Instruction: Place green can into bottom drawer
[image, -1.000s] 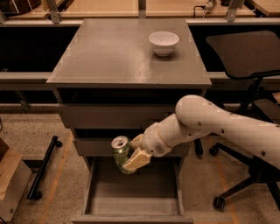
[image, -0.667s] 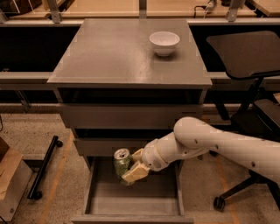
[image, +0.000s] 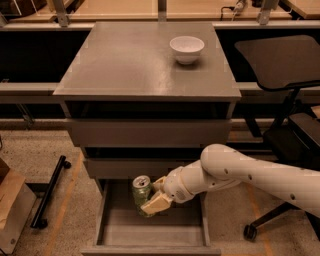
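Speckled floor (image: 55, 150), grey metal cabinet at centre with a flat tabletop (image: 130, 65); a white bowl (image: 186, 48) sits near the tabletop's back right corner. A dark office chair (image: 282, 62) stands to the right of the cabinet. The two upper drawers are pushed in; the bottom drawer (image: 150, 231) is pulled out toward the camera, its grey floor visible. The white arm (image: 250, 172) enters from the lower right and reaches leftward, forearm nearly level, with the wrist bent over the open drawer. The end effector (image: 151, 196) is clamped on the green can (image: 141, 189), tan fingers (image: 157, 202) gripping it from the right side. The can is upright, silver top up, its lower part below the drawer's side walls; cannot tell whether it touches the drawer floor. Compared with 1.0 s and 0.7 s ago, the can and wrist sit lower, moved from the level of the middle drawer's front down into the drawer opening; bowl unchanged.
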